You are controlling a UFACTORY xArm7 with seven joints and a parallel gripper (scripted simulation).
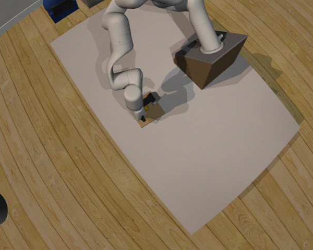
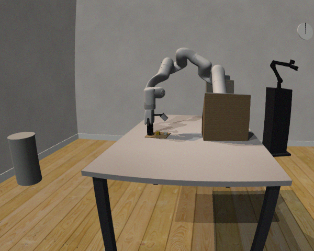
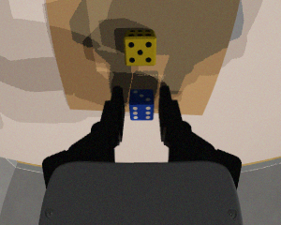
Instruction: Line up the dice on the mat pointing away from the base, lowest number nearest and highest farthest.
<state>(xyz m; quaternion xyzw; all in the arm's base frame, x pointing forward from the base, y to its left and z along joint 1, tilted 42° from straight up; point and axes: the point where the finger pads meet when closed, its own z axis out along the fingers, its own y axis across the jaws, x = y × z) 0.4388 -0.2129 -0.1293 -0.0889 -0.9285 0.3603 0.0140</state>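
Observation:
A brown mat (image 1: 158, 109) (image 2: 164, 136) (image 3: 197, 25) lies flat on the table. Three dice stand on it in a row. My gripper (image 3: 140, 98) (image 1: 143, 118) (image 2: 149, 132) is low over the blue die. Its fingers stand on either side of the die with small gaps, so it is open. The arm hides the blue die in the top and exterior views.
The arm's base stands on a brown box (image 1: 205, 72) (image 2: 226, 116) on the grey table (image 1: 205, 161) (image 2: 184, 162). A black stand (image 2: 277, 118) with a small arm is beside the table. A grey cylinder (image 2: 24, 158) is at the left.

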